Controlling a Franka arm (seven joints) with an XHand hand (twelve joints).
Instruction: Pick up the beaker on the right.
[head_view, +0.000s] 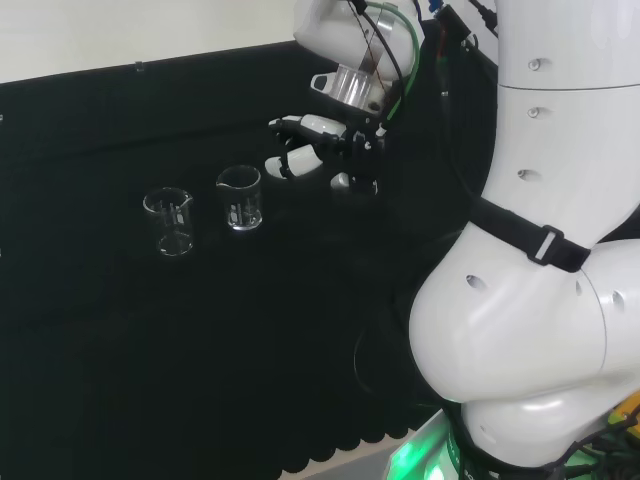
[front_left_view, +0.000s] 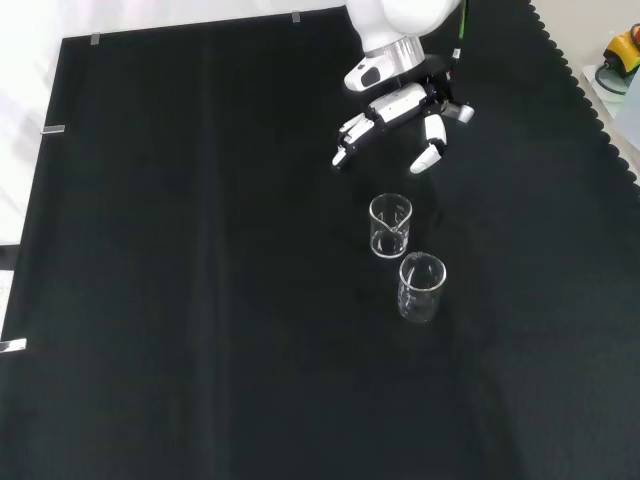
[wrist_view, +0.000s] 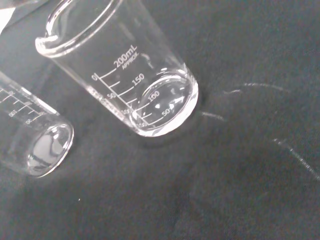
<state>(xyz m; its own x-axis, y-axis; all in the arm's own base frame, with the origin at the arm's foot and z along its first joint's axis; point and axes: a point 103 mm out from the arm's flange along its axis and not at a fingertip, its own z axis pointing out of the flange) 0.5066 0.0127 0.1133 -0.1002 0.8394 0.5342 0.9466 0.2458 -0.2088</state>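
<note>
Robot hand (front_left_view: 400, 105) near beaker (front_left_view: 390, 225) (fingers extended)

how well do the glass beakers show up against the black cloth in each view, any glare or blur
Head view: the two beakers read mostly as bright rims and faint walls. Front view: pale outlines only, while the hand stands out in white. Wrist view: the nearer beaker is sharp, with glints on its base and rim; a blurred white patch sits at a corner.
</note>
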